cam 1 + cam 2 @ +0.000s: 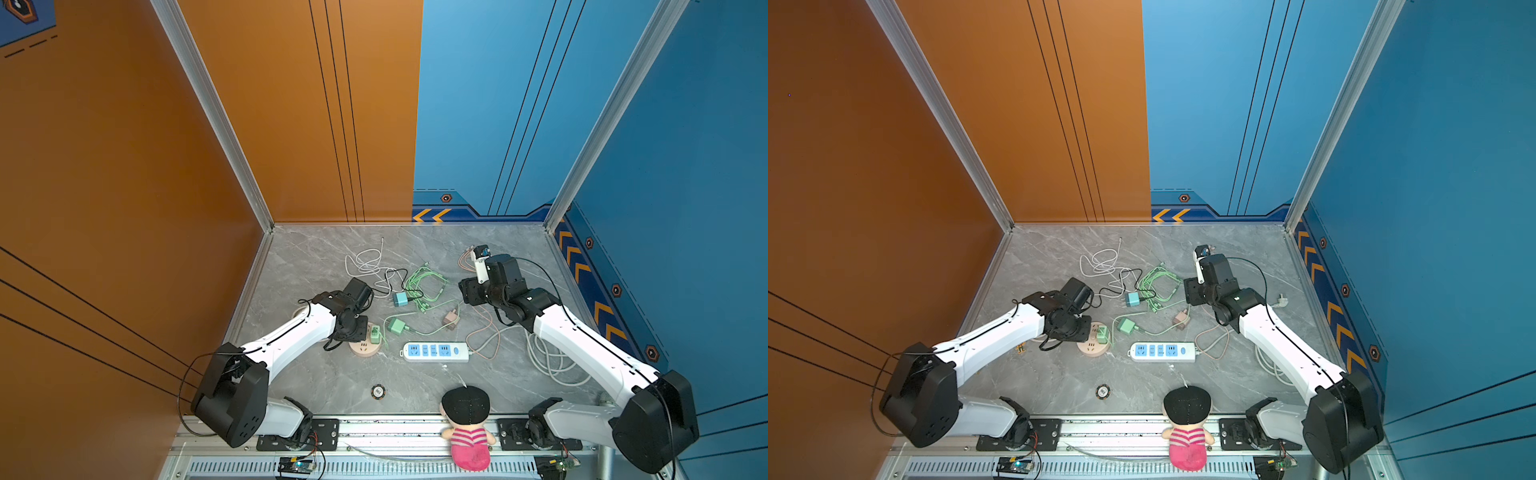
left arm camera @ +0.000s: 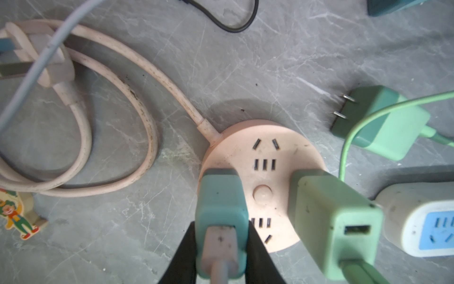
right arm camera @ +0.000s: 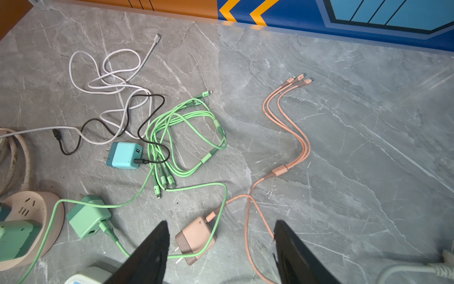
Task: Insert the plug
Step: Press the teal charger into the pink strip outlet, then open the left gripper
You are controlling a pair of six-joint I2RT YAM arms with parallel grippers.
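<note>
In the left wrist view my left gripper (image 2: 222,227) is shut on a teal plug (image 2: 221,194) with a grey cable in its back. The plug stands upright against the face of the round pink socket (image 2: 264,152); its prongs are hidden. A pale green plug (image 2: 331,216) stands in the same socket beside it. In both top views the left gripper (image 1: 360,330) hangs over the round socket (image 1: 362,351) (image 1: 1092,350) and hides the teal plug. My right gripper (image 3: 221,224) is open above a pink charger (image 3: 195,239) that lies on the table.
A white and blue power strip (image 1: 434,351) lies right of the round socket. A green charger (image 1: 397,325), a teal charger (image 1: 401,298) and tangled green, white, black and pink cables (image 1: 419,282) lie behind. A doll (image 1: 467,424) sits at the front edge, near a small round token (image 1: 377,391).
</note>
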